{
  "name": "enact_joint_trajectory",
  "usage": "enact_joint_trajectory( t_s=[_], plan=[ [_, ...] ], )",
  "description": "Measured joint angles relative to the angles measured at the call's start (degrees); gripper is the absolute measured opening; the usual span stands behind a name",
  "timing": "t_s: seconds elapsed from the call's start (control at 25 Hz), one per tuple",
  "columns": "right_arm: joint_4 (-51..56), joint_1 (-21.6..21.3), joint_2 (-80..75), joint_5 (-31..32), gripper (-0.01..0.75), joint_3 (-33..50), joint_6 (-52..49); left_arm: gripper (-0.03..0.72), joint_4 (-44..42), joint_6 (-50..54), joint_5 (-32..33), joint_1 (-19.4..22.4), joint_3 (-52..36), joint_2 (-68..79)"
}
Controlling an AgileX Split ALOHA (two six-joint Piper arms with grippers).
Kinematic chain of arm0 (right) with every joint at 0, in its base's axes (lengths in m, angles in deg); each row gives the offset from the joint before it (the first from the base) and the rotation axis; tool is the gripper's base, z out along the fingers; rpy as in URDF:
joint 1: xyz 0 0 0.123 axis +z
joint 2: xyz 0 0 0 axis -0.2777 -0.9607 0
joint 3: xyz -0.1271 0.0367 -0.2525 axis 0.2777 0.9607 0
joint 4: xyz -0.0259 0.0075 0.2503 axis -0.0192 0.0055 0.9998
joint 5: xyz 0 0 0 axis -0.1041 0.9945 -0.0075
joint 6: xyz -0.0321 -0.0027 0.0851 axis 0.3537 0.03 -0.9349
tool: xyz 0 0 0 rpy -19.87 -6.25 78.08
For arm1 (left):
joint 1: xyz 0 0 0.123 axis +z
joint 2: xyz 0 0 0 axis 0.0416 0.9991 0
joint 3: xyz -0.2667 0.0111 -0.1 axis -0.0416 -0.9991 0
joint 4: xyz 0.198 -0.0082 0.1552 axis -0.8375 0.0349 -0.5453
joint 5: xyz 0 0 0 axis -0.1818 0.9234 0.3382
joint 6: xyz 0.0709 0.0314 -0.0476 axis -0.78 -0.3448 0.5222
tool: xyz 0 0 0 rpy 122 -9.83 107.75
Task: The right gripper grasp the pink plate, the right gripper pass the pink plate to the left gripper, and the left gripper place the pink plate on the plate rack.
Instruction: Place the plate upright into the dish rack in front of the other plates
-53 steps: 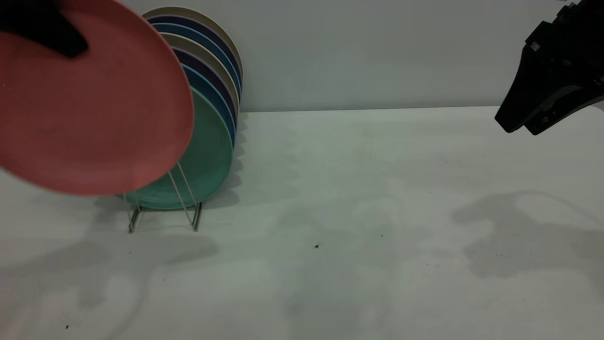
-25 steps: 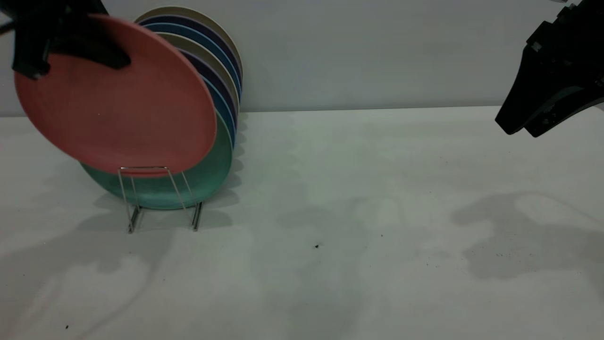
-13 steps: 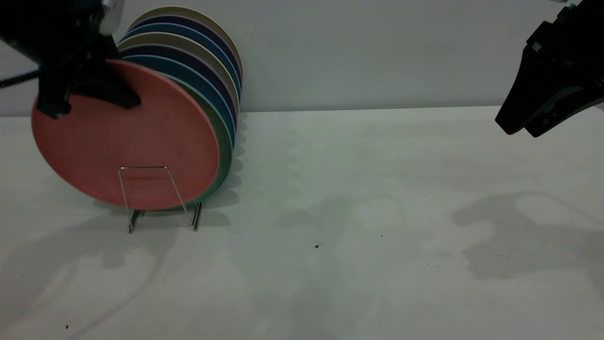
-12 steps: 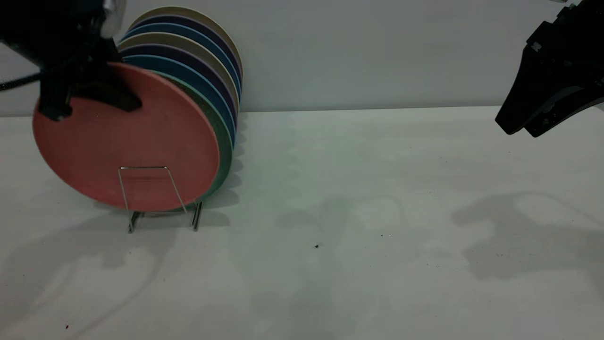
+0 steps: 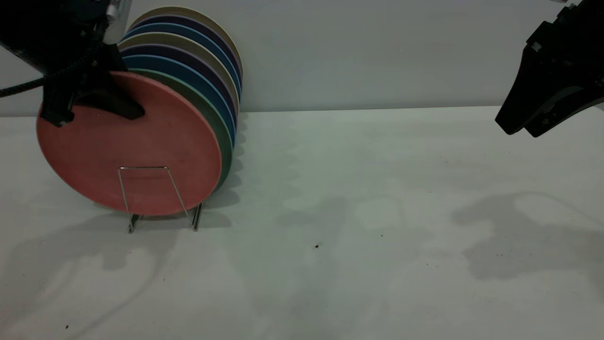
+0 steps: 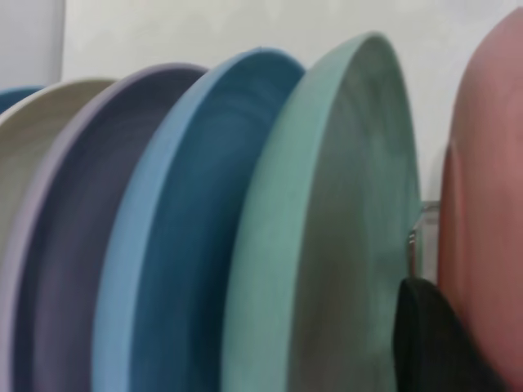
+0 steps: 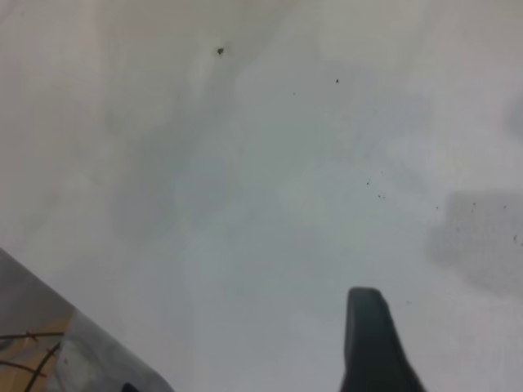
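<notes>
The pink plate (image 5: 141, 151) stands nearly upright at the front of the plate rack (image 5: 146, 168). Its lower edge is down behind the rack's front wire loop. My left gripper (image 5: 94, 111) is opening at the plate's upper left rim. In the left wrist view one black finger (image 6: 429, 343) lies against the pink plate (image 6: 490, 229), next to the teal-green plate (image 6: 343, 229). My right gripper (image 5: 519, 126) hangs open and empty above the table at the far right. Only one of its fingers (image 7: 368, 343) shows in the right wrist view.
Several plates stand in the rack behind the pink one: teal-green (image 5: 226, 151), blue (image 5: 207, 89), purple and beige (image 5: 212, 52). A wall runs behind the white table (image 5: 358, 198), which has a few dark specks (image 5: 316, 245).
The left gripper has brought the pink plate down and back from high at the left into the rack's front slot, covering the teal-green plate. The right gripper has not moved.
</notes>
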Motion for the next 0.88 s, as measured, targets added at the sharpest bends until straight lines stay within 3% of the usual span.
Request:
enact_joint_trajectory(
  t_s=[0.24, 0.36, 0.6, 0.72, 0.88],
  plan=[
    [0.0, 0.0, 0.0, 0.0, 0.459, 0.0, 0.0, 0.465, 0.0, 0.09, 0.35, 0.0, 0.05, -0.07],
    [0.0, 0.0, 0.0, -0.05, 0.459, 0.0, 0.0, 0.511, 0.0, 0.09, 1.85, 0.0, 0.05, -1.59],
    [0.0, 0.0, 0.0, -0.15, 0.459, 0.0, 0.0, 0.524, 0.0, 2.28, 7.95, 0.0, 0.05, -9.87],
    [0.25, 0.0, 0.0, -0.15, 0.459, 0.0, 0.0, 0.524, 0.0, 12.14, 10.48, 0.0, 0.05, -14.13],
    [1.64, 0.0, 0.0, -0.15, 0.459, 0.0, 0.0, 0.524, -0.05, 37.6, 12.77, 0.0, 0.05, -17.71]
  ],
)
